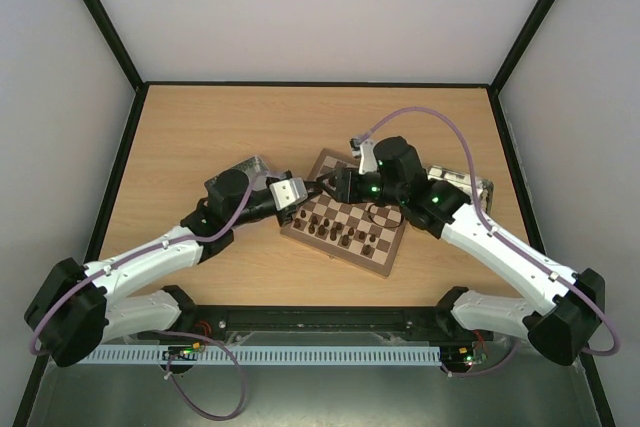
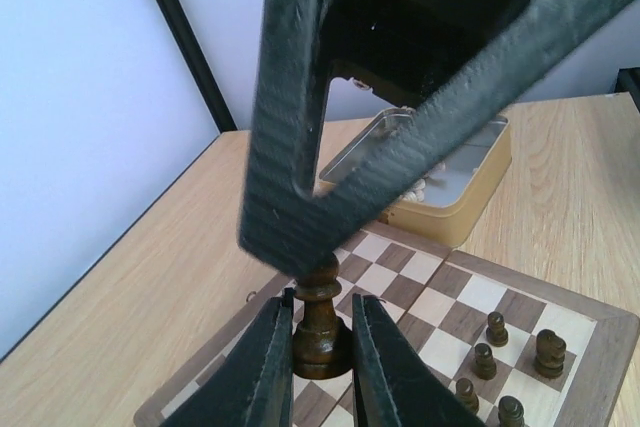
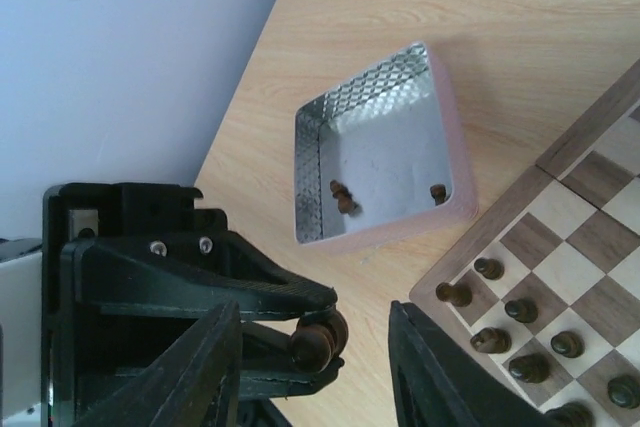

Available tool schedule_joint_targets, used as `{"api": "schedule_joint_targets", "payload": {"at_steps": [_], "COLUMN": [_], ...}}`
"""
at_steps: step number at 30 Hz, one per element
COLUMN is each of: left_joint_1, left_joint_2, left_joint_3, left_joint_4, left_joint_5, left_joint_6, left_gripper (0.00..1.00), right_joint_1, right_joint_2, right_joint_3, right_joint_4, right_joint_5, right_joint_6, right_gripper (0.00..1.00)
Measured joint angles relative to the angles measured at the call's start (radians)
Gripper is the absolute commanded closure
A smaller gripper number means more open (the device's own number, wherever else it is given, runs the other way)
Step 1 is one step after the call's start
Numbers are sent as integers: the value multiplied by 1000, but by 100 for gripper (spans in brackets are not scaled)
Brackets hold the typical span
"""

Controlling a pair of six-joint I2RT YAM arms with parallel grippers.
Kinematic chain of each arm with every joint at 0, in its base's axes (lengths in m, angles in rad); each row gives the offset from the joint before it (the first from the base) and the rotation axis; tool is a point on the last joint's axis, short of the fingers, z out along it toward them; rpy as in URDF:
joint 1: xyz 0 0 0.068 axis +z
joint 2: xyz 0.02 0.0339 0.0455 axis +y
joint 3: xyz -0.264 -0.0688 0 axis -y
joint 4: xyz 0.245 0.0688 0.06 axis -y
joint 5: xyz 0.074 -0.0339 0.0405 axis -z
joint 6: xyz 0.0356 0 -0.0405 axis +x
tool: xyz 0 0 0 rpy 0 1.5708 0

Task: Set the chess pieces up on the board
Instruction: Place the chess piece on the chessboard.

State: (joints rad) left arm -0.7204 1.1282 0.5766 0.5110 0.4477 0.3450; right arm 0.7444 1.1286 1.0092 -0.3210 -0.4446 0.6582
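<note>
Here, the square silver-lined metal tray [image 3: 370,97] holds a few small dark brown wooden chessmen [image 3: 343,197]. The yellow-sided tin [image 2: 455,212] beyond the board holds pale bits too small to identify. The left gripper [image 2: 322,299] is clenched on one dark turned chessman [image 2: 320,332], upright in the air near the middle of the left edge of the flat checked wooden chessboard [image 2: 605,347]. The right gripper [image 3: 315,309] hangs at the piece's top, its jaws apart on either side. Other chessmen [image 2: 548,352] stand on the board.

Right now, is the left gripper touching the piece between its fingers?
Touching. Left wrist view: left gripper fingers clamp the piece, no gap either side.
</note>
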Motion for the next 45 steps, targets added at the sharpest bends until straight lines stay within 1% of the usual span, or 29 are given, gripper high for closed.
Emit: {"api": "schedule_joint_targets", "payload": {"at_steps": [1,5,8,9,11,12,14,15,17,19,22,25,27,29,32,35,37,40,45], "left_joint_1": [0,-3,-3,-3,-3,-3,-3,-3,-3,-4,-4,-4,-3,-2,10,72,116,156,182], "left_joint_2": [0,1,3,6,11,13,15,16,18,18,11,-8,-27,-54,-100,-111,-114,-138,-187], "left_joint_3": [0,0,0,0,0,0,0,0,0,-2,-25,-59,-72,-74,-64,-13,19,24,5], "left_joint_4": [0,8,11,12,13,13,9,7,13,23,42,40,25,-6,-81,-204,-266,-317,-340], "left_joint_5": [2,6,8,10,13,14,13,13,3,-25,-112,-219,-316,-415,-558,-632,-660,-695,-706], "left_joint_6": [13,39,45,45,47,46,45,45,23,-2,-79,-169,-252,-336,-475,-603,-665,-724,-782], "left_gripper": [93,93,92,91,87,82,56,49,42,29,26,25,24,22,18,13,9,6,5], "right_joint_1": [0,0,0,0,0,0,-2,-2,-1,0,0,0,0,0,0,0,0,0,0], "right_joint_2": [4,24,27,27,27,27,27,25,22,16,-4,-29,-40,-47,-56,-63,-63,-63,-37], "right_joint_3": [0,-1,-4,-4,-7,-10,-19,-23,-31,-38,-46,-71,-105,-147,-215,-273,-302,-337,-368], "right_joint_4": [-1,-11,-11,-10,-7,-6,1,4,5,0,-47,-115,-166,-214,-266,-296,-304,-303,-288], "right_joint_5": [-14,-51,-72,-76,-84,-82,-73,-66,-14,58,224,381,468,522,568,579,578,572,540], "right_joint_6": [-3,-8,-9,-11,-13,-10,-6,-5,-4,-5,-6,0,12,35,77,112,129,143,151], "right_gripper": [68,71,83,88,93,95,96,96,96,96,97,97,98,98,98,98,98,98,98]}}
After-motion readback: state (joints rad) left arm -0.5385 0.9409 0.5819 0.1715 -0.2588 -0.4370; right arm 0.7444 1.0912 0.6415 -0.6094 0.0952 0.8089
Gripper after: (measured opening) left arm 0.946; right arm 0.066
